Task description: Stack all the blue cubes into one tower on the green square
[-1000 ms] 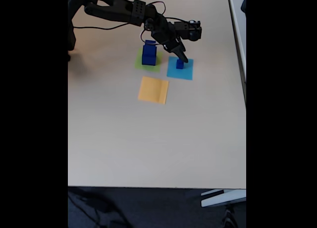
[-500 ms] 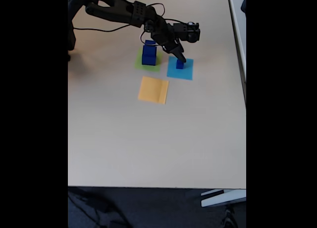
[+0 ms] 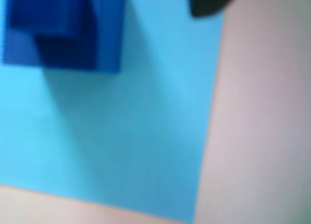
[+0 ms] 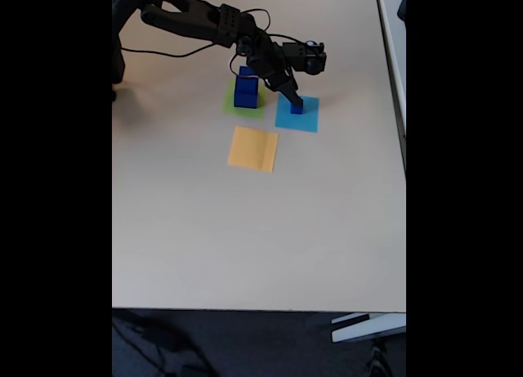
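In the wrist view, a small blue cube [image 3: 60, 32] sits on the cyan paper [image 3: 136, 136], with a dark fingertip [image 3: 209, 3] up to its right.

In the fixed view, the gripper [image 4: 294, 101] points down onto that cube [image 4: 297, 108]; whether its jaws grip it cannot be told. Just left of the gripper, a stack of blue cubes [image 4: 244, 89] stands on the green square [image 4: 234, 109]. An orange sheet [image 4: 252, 148] lies nearer the camera.
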